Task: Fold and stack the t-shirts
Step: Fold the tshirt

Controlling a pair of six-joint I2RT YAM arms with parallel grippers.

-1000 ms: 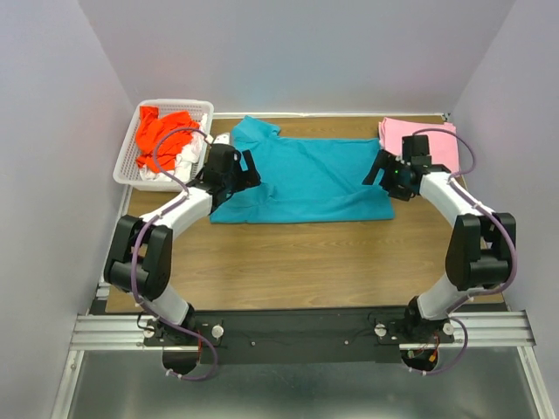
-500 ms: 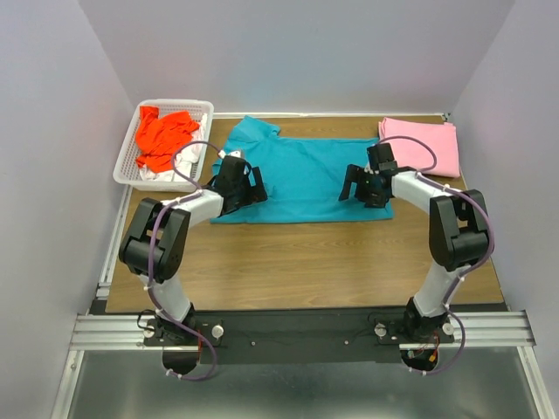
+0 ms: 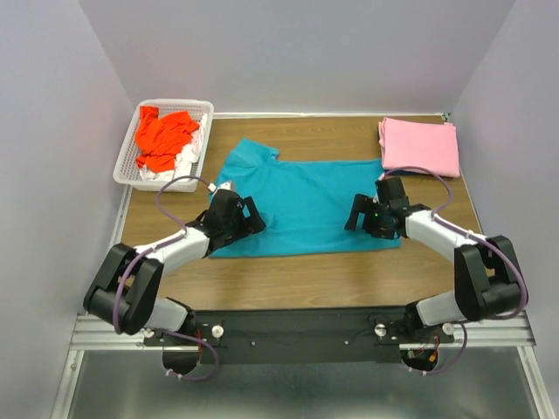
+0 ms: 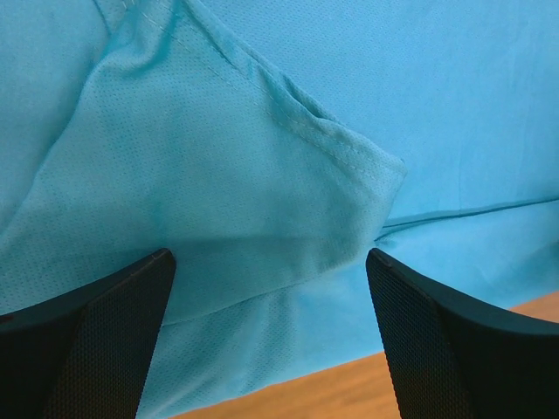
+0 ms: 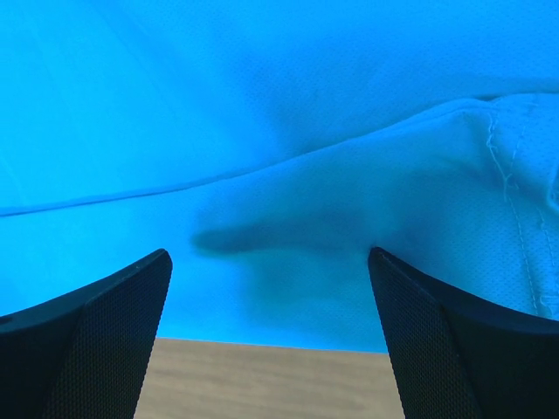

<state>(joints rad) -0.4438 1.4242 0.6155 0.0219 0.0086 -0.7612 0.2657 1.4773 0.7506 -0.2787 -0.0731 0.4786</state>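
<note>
Near edge: both arm bases are bolted here, and a strip of bare surface lies between them and the cloth.

Centre of the surface: the teal t-shirt lies with its near side and sleeve folded over onto it, collar toward the left edge.
- The left gripper sits low over the shirt's near left part. Its fingers are set wide, and a folded sleeve flap lies between them. Nothing is clamped.
- The right gripper sits low over the shirt's near right part. Its fingers are set wide over a raised cloth fold. Nothing is clamped.

Far right corner: the pink t-shirt lies folded flat, well apart from both grippers.

Far left corner: the white basket holds the crumpled orange-red t-shirt above the white t-shirt.
</note>
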